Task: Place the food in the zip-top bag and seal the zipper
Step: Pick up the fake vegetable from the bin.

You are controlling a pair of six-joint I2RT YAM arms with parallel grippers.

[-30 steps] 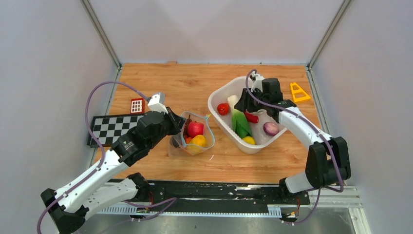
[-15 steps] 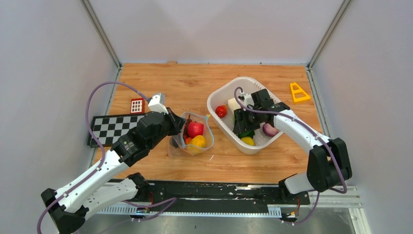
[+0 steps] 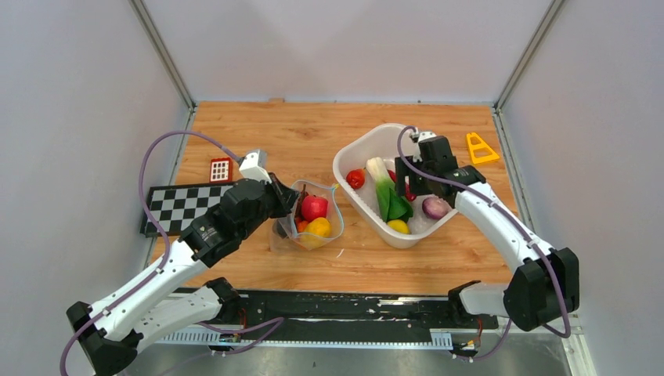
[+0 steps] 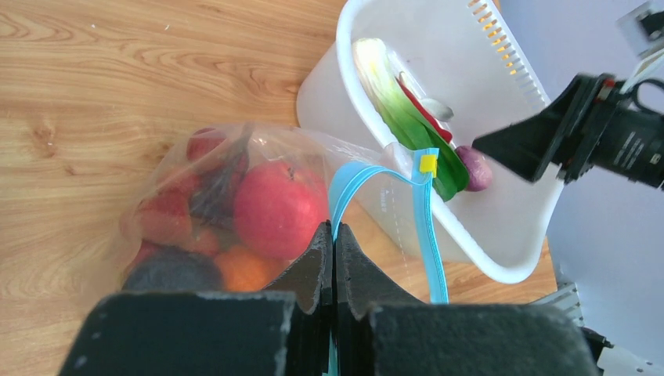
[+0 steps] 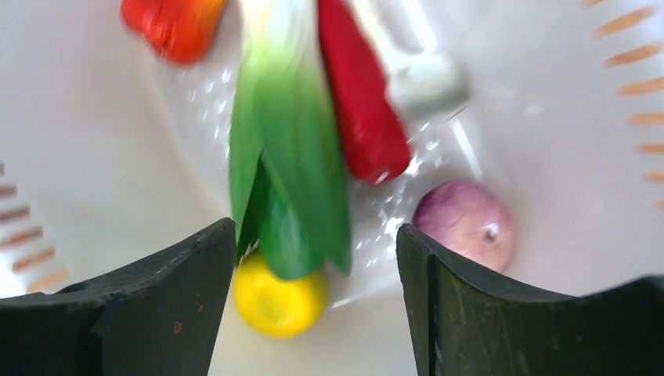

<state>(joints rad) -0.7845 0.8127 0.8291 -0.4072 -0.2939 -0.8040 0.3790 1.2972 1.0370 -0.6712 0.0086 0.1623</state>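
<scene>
Clear crinkly zip-top bag [image 3: 309,218], mouth open. The left gripper [image 4: 334,235] has its jaws pressed together on the teal zipper strip [image 4: 427,227], with no gap showing between the black fingers [image 4: 313,262]. From the pinch point the strip loops towards 1 o'clock in the left wrist view and carries a small yellow slider [image 4: 427,164] at its far bend.

Inside the bag, from the jaws outward, are:
- a red apple [image 4: 278,207] at 11 o'clock;
- an orange tangerine [image 4: 243,266] at 9 o'clock;
- a dark purple piece [image 4: 168,270] beyond the tangerine;
- a red grape bunch [image 4: 168,219] against the far wall.

The right gripper [image 5: 313,235] hangs with its jaws wide apart and holding nothing, over the white plastic basket [image 3: 360,142]. Between the fingers [image 5: 156,290], on the basket floor, lies a yellow lemon [image 5: 280,301]. It is partly covered by the leaf end of a green-and-white toy leek [image 5: 290,172].

- A red toy chilli [image 5: 362,117] lies just beside the leek at 1 o'clock.
- A purple toy onion [image 5: 466,223] sits at 3 o'clock.
- A red-orange piece [image 5: 174,23], too blurred to identify, is at 11 o'clock.

In the top view the bag stands on the wooden table [image 3: 274,133], just beside the basket at its 9 o'clock. A black-and-white checkered mat [image 3: 184,204] lies at 9 o'clock of the bag. A yellow triangular frame [image 3: 479,147] lies at 2 o'clock of the basket.
</scene>
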